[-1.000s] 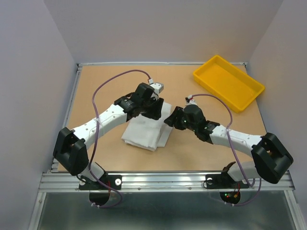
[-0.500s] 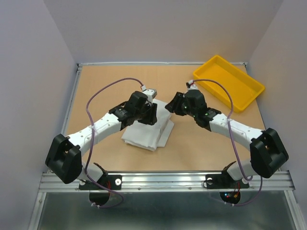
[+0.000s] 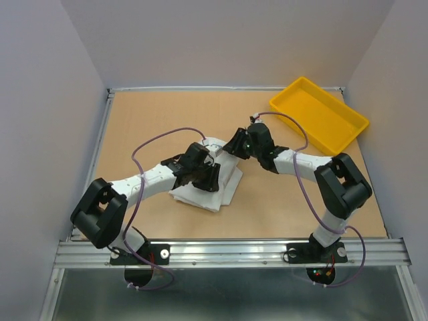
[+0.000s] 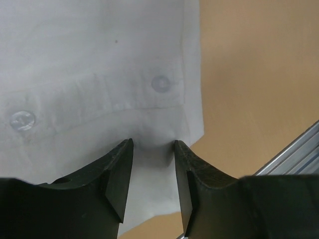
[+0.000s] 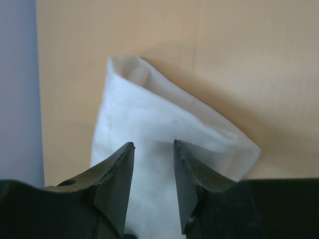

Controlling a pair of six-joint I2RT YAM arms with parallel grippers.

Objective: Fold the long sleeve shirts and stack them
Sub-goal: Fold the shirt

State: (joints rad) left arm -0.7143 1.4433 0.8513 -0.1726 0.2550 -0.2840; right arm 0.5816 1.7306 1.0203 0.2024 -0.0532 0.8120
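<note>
Top view: white shirt [image 3: 224,189], folded small, lies beneath both arm tips.
Left wrist: left gripper [image 4: 152,144] has its jaws parted, with the cloth edge between the tips.
Right wrist: right gripper [image 5: 153,145] is likewise parted, over a corner.
Judged mid-fold. Next: open the right gripper, then close it.
</note>
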